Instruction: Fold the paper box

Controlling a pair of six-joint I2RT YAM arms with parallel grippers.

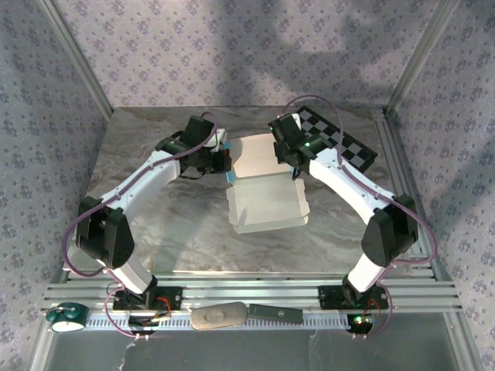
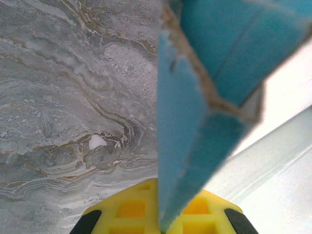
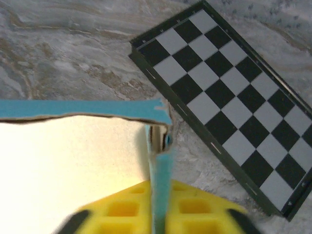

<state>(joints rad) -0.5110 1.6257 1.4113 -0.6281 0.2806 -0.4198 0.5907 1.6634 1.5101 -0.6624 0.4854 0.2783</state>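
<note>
The paper box (image 1: 267,193) lies half-formed at mid-table, white inside up, with low raised walls and a flat panel toward the back. My left gripper (image 1: 226,161) is at the box's left rear corner, and in the left wrist view a turquoise flap (image 2: 195,146) stands pinched between the yellow fingers (image 2: 126,209) of the left gripper (image 2: 163,226). My right gripper (image 1: 292,164) is at the right rear corner. There the yellow fingers (image 3: 204,209) of the right gripper (image 3: 158,219) are shut on an upright turquoise side wall (image 3: 161,165) beside the white inner face (image 3: 73,165).
A black-and-white checkerboard (image 1: 336,137) lies at the back right, just behind the right gripper, and appears again as a checkerboard (image 3: 229,92) close to the box corner. Patterned walls enclose the marble table (image 1: 155,224). A teal roll (image 1: 66,315) and small items sit on the near rail.
</note>
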